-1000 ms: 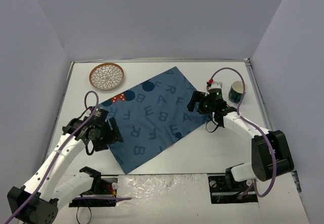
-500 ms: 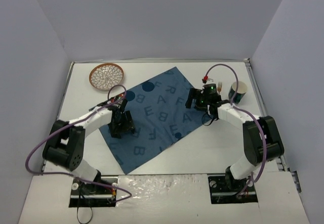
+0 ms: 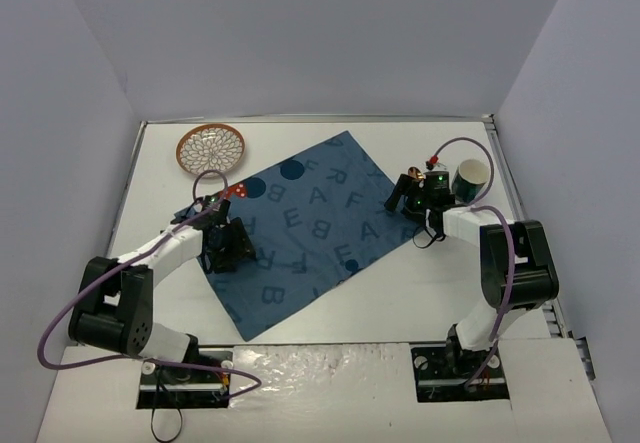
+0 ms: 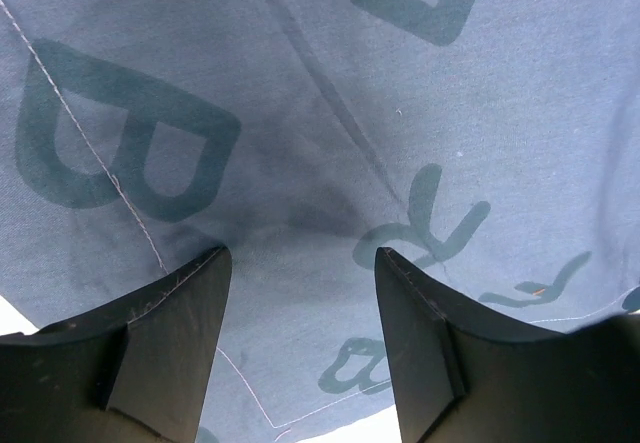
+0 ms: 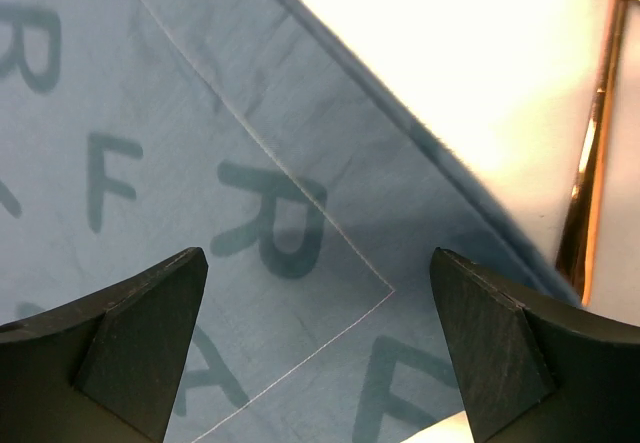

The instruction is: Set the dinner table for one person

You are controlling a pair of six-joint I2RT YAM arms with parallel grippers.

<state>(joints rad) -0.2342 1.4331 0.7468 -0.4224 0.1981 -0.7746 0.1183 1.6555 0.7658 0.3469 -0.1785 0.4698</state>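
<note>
- Dinner table [image 3: 400, 303] is the white top under everything. On it the blue lettered placemat [image 3: 310, 223] lies askew. Its long axis runs from the near left toward the far right, not square to the near edge.
- A patterned plate [image 3: 211, 150] sits at the far left corner, just off the cloth's far left edge. A cup [image 3: 468, 177] stands on bare table to the far right. A copper-coloured utensil [image 5: 592, 153] lies on the table just past the cloth's right edge. It is a fork.
- Left gripper [image 4: 300, 258] hangs low over the left end of the placemat, near that short edge. Its fingers stand moderately apart, with flat cloth showing in the gap and nothing pinched.
- Right gripper [image 5: 318, 263] is over the opposite end, just inside the right edge, where a stitched hem and the cloth's border cross its view. Its fingers are spread wide and hold nothing.
- The relation that matters is that each arm sits at its own end of the cloth's long axis, left arm at the left end and right arm at the right end. Neither has to reach across.
- The step in hand is probably squaring the placemat. Each gripper would come down on its own end, pinch the cloth, and the two would turn it together until the long side lies parallel to the near edge.
- Setting the table has barely begun, since the plate, cup and utensil are all off the cloth.
</note>
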